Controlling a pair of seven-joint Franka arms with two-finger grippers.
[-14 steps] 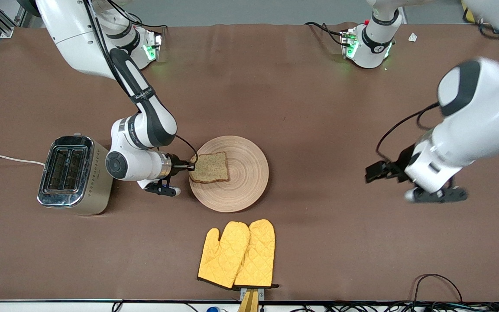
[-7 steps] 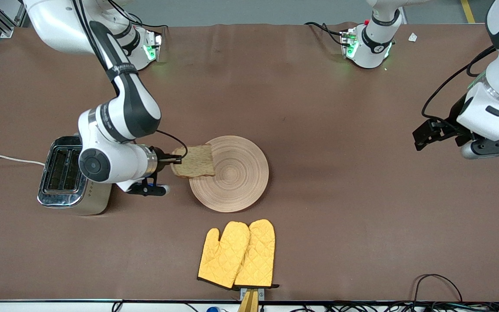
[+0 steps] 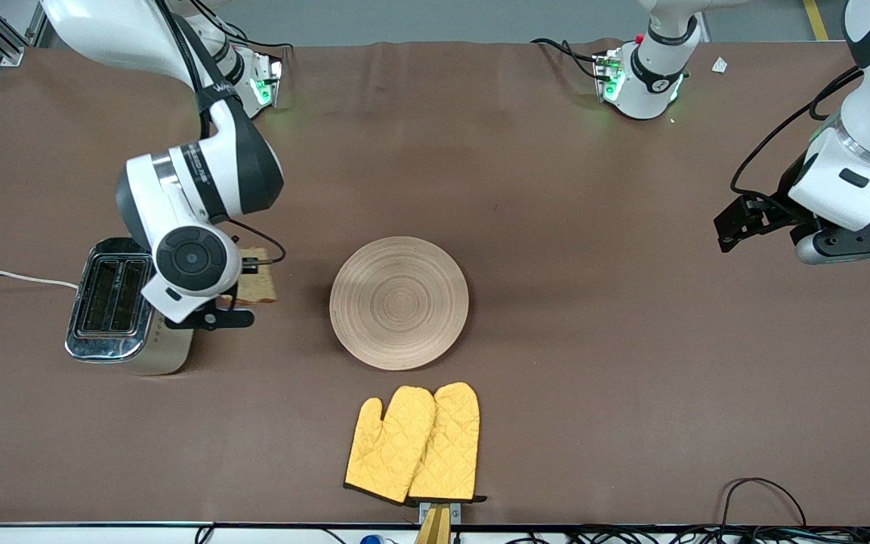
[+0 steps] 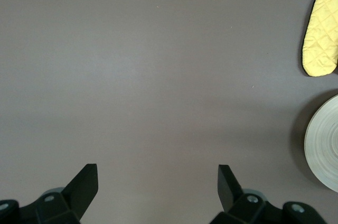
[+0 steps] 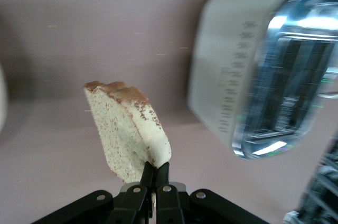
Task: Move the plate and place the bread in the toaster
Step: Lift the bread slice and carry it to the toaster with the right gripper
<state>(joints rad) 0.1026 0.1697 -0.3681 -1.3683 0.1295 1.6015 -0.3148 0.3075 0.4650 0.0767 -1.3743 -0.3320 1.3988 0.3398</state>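
My right gripper (image 3: 248, 266) is shut on the bread (image 3: 257, 285), a brown speckled slice, and holds it in the air beside the toaster (image 3: 121, 305). In the right wrist view the slice (image 5: 127, 124) stands on edge, pinched at its lower corner by the gripper (image 5: 155, 170), with the chrome-topped toaster (image 5: 264, 71) to one side. The tan wooden plate (image 3: 399, 302) lies bare at mid table; its edge shows in the left wrist view (image 4: 323, 145). My left gripper (image 3: 733, 224) is open and empty, high over the left arm's end of the table (image 4: 157, 174).
A pair of yellow oven mitts (image 3: 414, 443) lies nearer the front camera than the plate; one mitt shows in the left wrist view (image 4: 321, 35). The toaster's white cord (image 3: 12, 276) runs off the right arm's end of the table. Black cables (image 3: 763, 499) lie at the front edge.
My right gripper has lifted the bread off the plate and carried it to beside the toaster, turning it on edge. My left arm rose and pulled back toward its end of the table.
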